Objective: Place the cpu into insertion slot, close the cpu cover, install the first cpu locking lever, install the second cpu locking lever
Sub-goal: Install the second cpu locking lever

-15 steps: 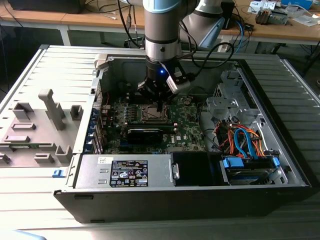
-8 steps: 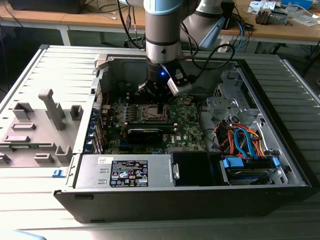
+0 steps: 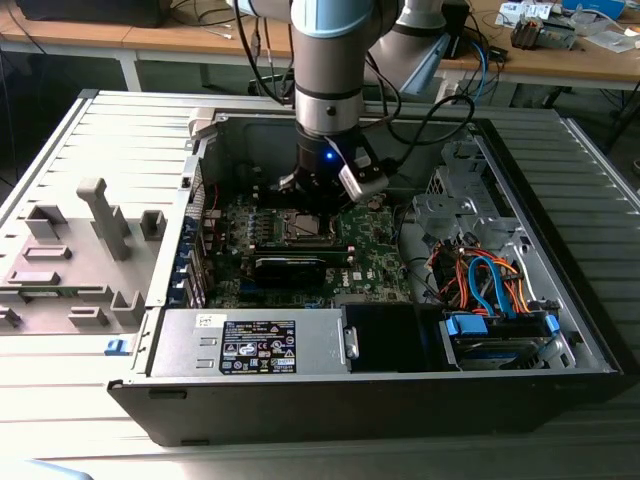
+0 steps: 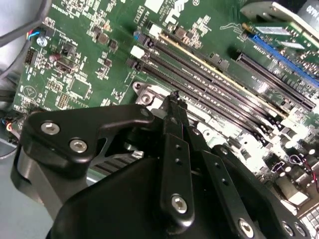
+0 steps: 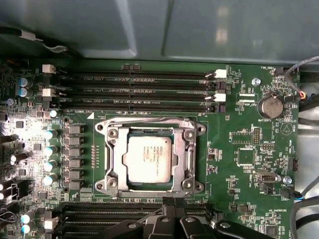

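The cpu (image 5: 148, 158) lies flat in the insertion slot (image 5: 149, 130), its silvery top showing. The cpu cover (image 5: 185, 157) lies down around it as a metal frame. A thin locking lever rod (image 5: 149, 120) runs along the socket edge nearest the long memory slots. My gripper (image 5: 173, 200) hangs just off the opposite socket edge, its black fingers (image 4: 174, 114) pressed together with nothing visible between them. In the second wrist view the gripper (image 4: 175, 97) points at a corner of the socket bracket (image 4: 143, 95). In the exterior view my gripper (image 3: 320, 203) sits low over the socket (image 3: 300, 227).
The green motherboard (image 3: 375, 245) lies inside an open computer case (image 3: 400, 370). Long black memory slots (image 5: 139, 92) flank the socket on two sides. A black card (image 3: 290, 268) stands near the socket. Drive cables (image 3: 485, 280) fill the case's right in the exterior view. A grey fixture (image 3: 70, 260) sits left.
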